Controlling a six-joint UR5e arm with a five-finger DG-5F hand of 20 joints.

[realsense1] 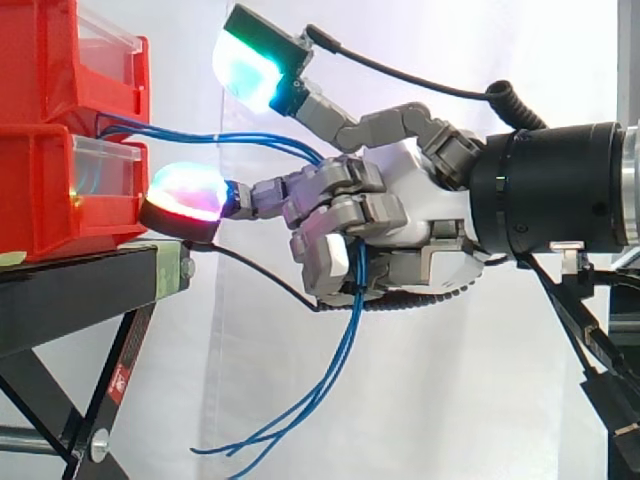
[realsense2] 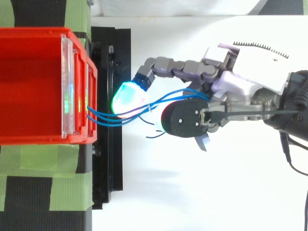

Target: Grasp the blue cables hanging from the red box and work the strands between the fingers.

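Observation:
Several thin blue cables (realsense1: 250, 138) come out from between the stacked red bins (realsense1: 40, 190) at the left and run right into my hand (realsense1: 420, 215). The curled fingers (realsense1: 330, 235) close round the strands, which pass through them and hang down in loose ends (realsense1: 330, 390). One finger stays stretched toward the lower bin, its glowing pad (realsense1: 190, 190) just short of the bin's front. The thumb is raised above the cables, its pad (realsense1: 250, 65) glowing green. From above, the cables (realsense2: 110, 117) leave the bin (realsense2: 29, 86) and run under the hand (realsense2: 240, 82).
The bins stand on a black stand (realsense1: 70, 290) with slanted legs below. Green tape (realsense2: 43, 159) holds the bins to the stand. A white curtain hangs behind, and there is free air below and to the right of the stand's edge.

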